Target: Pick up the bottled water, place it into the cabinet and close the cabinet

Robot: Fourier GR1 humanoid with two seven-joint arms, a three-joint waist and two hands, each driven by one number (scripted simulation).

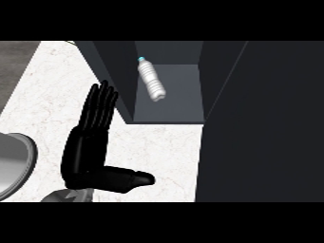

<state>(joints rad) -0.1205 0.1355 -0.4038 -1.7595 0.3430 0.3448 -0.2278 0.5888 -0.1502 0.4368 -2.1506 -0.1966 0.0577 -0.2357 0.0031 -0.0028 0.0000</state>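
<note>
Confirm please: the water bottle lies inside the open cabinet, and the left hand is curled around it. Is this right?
Not quite. The water bottle does lie inside the open cabinet, but the left hand is not around it: the head view shows it open, fingers straight, over the counter beside the cabinet.

A pale marbled tabletop (157,156) with faint reddish veins fills the middle of the view. Beyond its left edge lies a grey, mottled floor (3,76). Light falls evenly, and the stone looks bright against the darker surroundings.
</note>
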